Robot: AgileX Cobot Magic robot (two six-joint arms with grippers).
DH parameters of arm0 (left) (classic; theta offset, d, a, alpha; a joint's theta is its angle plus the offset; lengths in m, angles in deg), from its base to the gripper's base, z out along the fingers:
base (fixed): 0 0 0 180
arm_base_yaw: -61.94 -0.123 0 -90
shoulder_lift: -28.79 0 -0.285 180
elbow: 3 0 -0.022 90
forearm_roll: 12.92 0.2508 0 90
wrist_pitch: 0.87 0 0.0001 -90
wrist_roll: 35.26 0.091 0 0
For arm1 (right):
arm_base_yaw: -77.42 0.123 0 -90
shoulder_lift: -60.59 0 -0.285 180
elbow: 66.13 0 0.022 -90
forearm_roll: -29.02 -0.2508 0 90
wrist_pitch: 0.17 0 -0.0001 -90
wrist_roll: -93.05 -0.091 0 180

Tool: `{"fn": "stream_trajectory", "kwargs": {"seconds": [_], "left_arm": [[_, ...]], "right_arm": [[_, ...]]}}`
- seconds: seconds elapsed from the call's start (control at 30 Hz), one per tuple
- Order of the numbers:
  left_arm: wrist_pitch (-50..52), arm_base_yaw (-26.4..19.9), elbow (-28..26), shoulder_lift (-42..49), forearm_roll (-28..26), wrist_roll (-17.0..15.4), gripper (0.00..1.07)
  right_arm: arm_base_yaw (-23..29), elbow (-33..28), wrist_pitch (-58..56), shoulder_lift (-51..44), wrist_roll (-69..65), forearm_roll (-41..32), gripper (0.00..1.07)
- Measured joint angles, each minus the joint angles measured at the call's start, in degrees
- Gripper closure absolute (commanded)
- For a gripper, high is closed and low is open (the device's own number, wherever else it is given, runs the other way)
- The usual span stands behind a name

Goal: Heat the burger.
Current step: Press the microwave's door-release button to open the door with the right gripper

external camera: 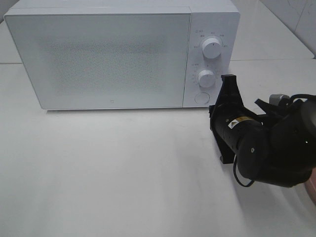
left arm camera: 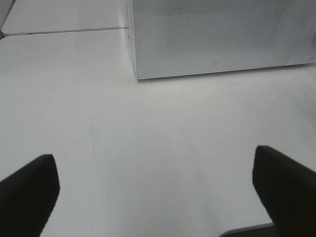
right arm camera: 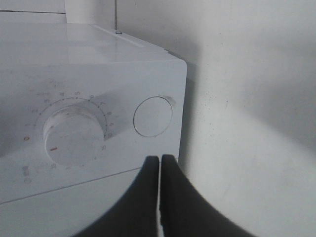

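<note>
The burger is out of view in all frames. A white microwave (external camera: pixel 108 54) stands at the back of the table with its door closed; it also shows in the left wrist view (left arm camera: pixel 212 34) and the right wrist view (right arm camera: pixel 89 79). My right gripper (external camera: pixel 228 83) is shut and empty, its tips (right arm camera: pixel 159 162) to the right of the round button (right arm camera: pixel 153 116) at the panel's lower corner (external camera: pixel 201 98). My left gripper (left arm camera: pixel 153 155) is open and empty above bare table in front of the microwave's left corner; it is out of the exterior high view.
Two dials (external camera: pixel 212 48) (external camera: pixel 206 78) sit above the button; the lower one shows in the right wrist view (right arm camera: pixel 74 133). A pinkish rim (external camera: pixel 312 190) peeks in at the right edge behind the right arm. White table (external camera: pixel 123 168) spreads in front of the microwave.
</note>
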Motion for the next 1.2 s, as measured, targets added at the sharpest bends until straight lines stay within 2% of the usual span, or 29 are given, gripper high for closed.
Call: {"fn": "stream_trajectory", "kwargs": {"seconds": [0.2, 0.53, 1.2], "left_arm": [[0.0, 0.0, 0.0, 0.0, 0.0, 0.0, 0.07], [0.0, 0.0, 0.0, 0.0, 0.0, 0.0, 0.07], [0.0, 0.0, 0.0, 0.0, 0.0, 0.0, 0.07]], "right_arm": [[-3.55, 4.7, -1.38, 3.21, -1.26, 3.38, 1.07], [-6.42, 9.85, -3.55, 7.45, -2.41, 5.5, 1.07], [-7.62, 16.79, -5.16, 13.92, -4.13, 4.93, 1.07]]}}
